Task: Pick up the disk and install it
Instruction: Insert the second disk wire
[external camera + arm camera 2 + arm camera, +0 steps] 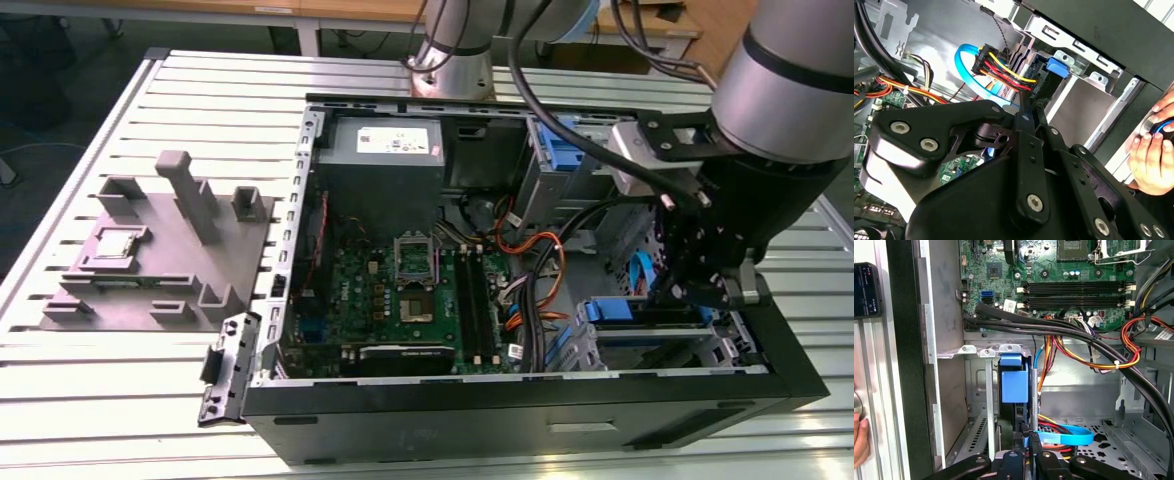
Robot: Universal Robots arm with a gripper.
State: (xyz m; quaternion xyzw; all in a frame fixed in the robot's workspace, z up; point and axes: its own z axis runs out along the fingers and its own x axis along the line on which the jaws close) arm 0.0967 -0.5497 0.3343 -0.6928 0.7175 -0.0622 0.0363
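Fingers (1023,436) of your end effector (1027,440) sit drawn close together, right at the near end of the disk (1015,380). You cannot tell from either wrist view whether they pinch any part of it or only rest against it.

The disk stands on edge in the metal drive bay (981,352) at the corner of the computer case (534,410). Its blue bracket faces you in the first wrist view, with a thin silver edge just beside it. In the exterior view you see the same blue bracket (627,310) low in the case at the exterior view's right, with the end effector (687,295) touching or almost touching its end.

Just beside the fingers a light blue flat cable (1064,435) loops across the perforated floor of the case. Beyond it, a bundle of yellow, red and orange wires (1079,350) and thick black cables (1054,327) run across above the bay.

Farther on lies the green motherboard (1054,270), flat in the middle of the case. A grey power supply box (387,150) sits at the far end, and a second blue carrier (567,150) stands near it.

Outside the case wall, a person's hand (1149,155) rests on a round object on the slatted surface (134,400). A grey plastic fixture (147,250) stands on that surface, well apart, at the exterior view's left.
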